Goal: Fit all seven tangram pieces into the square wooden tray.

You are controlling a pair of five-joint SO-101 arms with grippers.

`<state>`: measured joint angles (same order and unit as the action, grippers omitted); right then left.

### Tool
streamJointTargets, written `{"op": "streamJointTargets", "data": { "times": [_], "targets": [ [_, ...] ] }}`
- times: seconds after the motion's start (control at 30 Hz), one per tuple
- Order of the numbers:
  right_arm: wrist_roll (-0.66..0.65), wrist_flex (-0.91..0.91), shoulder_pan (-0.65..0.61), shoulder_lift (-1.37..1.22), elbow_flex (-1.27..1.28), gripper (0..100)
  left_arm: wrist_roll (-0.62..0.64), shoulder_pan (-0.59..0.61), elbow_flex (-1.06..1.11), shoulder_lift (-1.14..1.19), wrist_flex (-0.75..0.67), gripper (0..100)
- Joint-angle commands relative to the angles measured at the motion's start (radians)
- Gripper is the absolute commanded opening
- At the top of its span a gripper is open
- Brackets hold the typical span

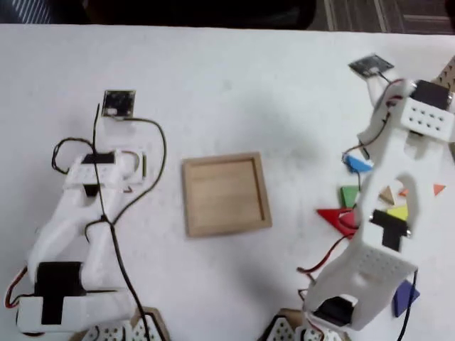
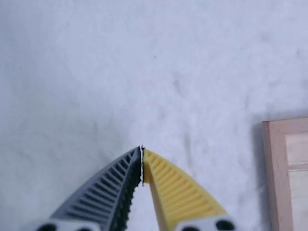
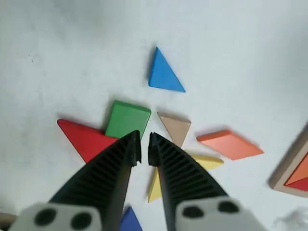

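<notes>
Tray: the square wooden tray (image 1: 226, 194) lies flat on the white table (image 1: 234, 92), between the two arms.
Pieces: the flat red triangle (image 3: 84, 139), green square (image 3: 127, 119), tan triangle (image 3: 175, 127), yellow triangle (image 3: 209, 161), orange parallelogram (image 3: 230, 144) and blue triangle (image 3: 163, 74) lie loose on the table on the right arm's side, apart from the tray.
Right gripper (image 3: 144, 144): it hangs above the pieces, fingers a narrow gap apart, holding nothing.
Left gripper (image 2: 142, 163): tips pressed together, above the table beside the tray.

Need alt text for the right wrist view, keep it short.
The right gripper, its black fingers slightly apart and holding nothing, hovers over a red triangle, green square, blue triangle, tan triangle, orange parallelogram and yellow piece, all lying loose on the white table.
</notes>
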<state>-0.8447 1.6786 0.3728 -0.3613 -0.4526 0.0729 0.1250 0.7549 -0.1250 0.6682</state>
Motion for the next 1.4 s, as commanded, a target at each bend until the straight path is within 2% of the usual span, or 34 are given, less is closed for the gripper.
{"op": "streamJointTargets", "data": {
  "times": [0.0, 0.27, 0.4, 0.53, 0.73, 0.93, 1.17, 1.37],
  "targets": [
    [-0.097, 0.041, 0.11, 0.088, 0.109, 6.0, -0.011, -0.022, -0.046, -0.008, -0.025, 5],
    [-0.358, 0.039, 0.355, 0.331, 0.562, 12.5, -0.011, -0.025, -0.048, -0.008, -0.026, 5],
    [-0.529, -0.015, 0.498, 0.518, 0.773, 14.2, -0.011, -0.025, -0.048, -0.008, -0.026, 5],
    [-0.686, -0.166, 0.628, 0.69, 0.991, 19.3, -0.011, -0.024, -0.046, -0.007, -0.025, 5],
    [-0.789, -0.432, 0.74, 0.797, 1.293, 23.1, -0.011, -0.021, -0.046, -0.007, -0.025, 5],
    [-0.81, -0.549, 0.82, 0.799, 1.412, 23.2, -0.011, -0.022, -0.034, -0.01, -0.025, 5],
    [-0.802, -0.707, 0.832, 0.797, 1.502, 23.2, -0.011, -0.021, -0.032, -0.013, -0.025, 5],
    [-0.655, -0.74, 0.794, 0.805, 1.481, 23.2, -0.011, -0.021, -0.032, -0.013, -0.025, 5]
  ]
}}
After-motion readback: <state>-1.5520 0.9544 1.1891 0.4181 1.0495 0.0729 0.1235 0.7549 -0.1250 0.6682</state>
